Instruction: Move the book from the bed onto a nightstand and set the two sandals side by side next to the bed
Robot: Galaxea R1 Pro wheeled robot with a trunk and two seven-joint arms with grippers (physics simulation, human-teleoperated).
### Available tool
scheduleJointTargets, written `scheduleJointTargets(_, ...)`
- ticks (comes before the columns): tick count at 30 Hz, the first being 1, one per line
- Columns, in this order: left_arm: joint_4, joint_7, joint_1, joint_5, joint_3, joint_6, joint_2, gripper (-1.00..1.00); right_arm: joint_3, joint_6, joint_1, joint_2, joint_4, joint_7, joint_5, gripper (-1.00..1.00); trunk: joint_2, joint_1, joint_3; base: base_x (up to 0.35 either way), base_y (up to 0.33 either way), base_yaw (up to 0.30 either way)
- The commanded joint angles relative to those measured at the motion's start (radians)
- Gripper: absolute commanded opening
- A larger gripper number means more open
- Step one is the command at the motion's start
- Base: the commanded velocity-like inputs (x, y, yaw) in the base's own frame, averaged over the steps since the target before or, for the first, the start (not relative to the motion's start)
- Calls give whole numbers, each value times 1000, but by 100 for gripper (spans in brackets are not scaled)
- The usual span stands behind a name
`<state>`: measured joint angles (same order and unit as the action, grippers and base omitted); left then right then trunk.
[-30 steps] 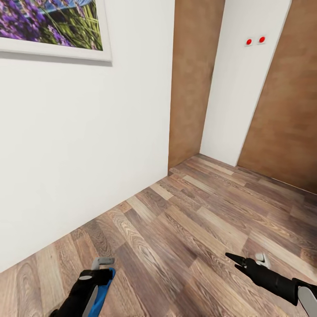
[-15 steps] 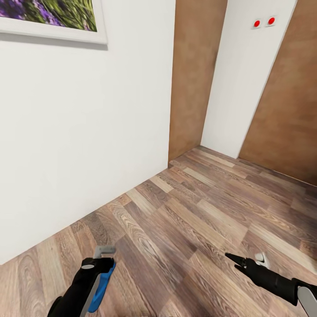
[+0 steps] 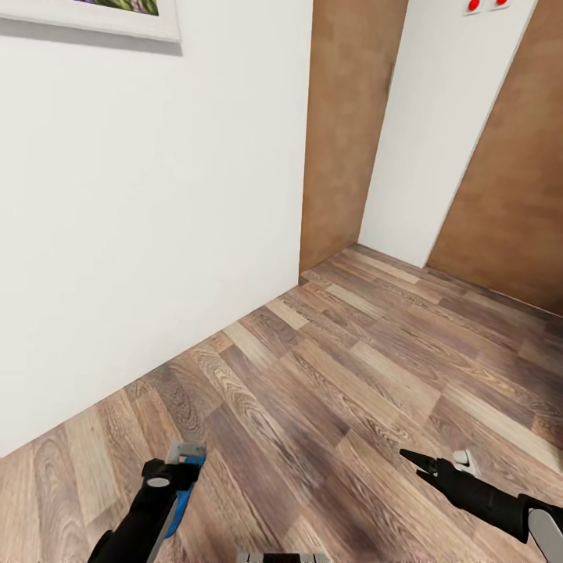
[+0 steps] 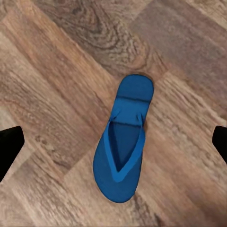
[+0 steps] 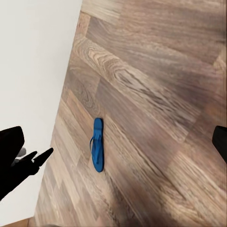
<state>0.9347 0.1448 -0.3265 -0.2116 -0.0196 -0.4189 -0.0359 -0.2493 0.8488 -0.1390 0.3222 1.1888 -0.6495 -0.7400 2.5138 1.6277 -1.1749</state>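
sandal (image 4: 124, 142) lies flat on the wood floor (image 4: 56, 71), lengthwise beneath the left tool (image 4: 113, 142), fingers apart.

framed picture (image 3: 86, 14) cropped (top edge)

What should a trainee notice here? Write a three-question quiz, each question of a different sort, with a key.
1. True or false: the bright blue flat sandal lies on a mattress.
2. Multiple choice: the jaws of the left gripper are A) shut on the sandal, B) open, with the sandal seen between them, C) shut on nothing.
3. Fill in: the sandal rests flat on the wood-plank ____.

Key: 1 false; 2 B; 3 floor.
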Motion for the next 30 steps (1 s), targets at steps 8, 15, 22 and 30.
scheduleJointTargets(8,-39,-2,0,-69,-5,39,-1,100,-2,7,-1,0,-1,-2,-1,100,2,3,-32,0,0,0)
scheduleJointTargets(15,-42,-2,0,-71,-6,41,-1,100,-2,6,-1,0,-2,-2,-1,100,4,6,-59,0,0,0)
scheduleJointTargets(22,-42,-2,0,-71,-7,42,0,100,-2,6,-1,0,-2,-2,-1,100,6,10,-86,0,0,0)
scheduleJointTargets(30,-41,-2,0,-71,-8,42,0,100,-1,6,-1,0,-2,-2,-1,100,7,13,-117,0,0,0)
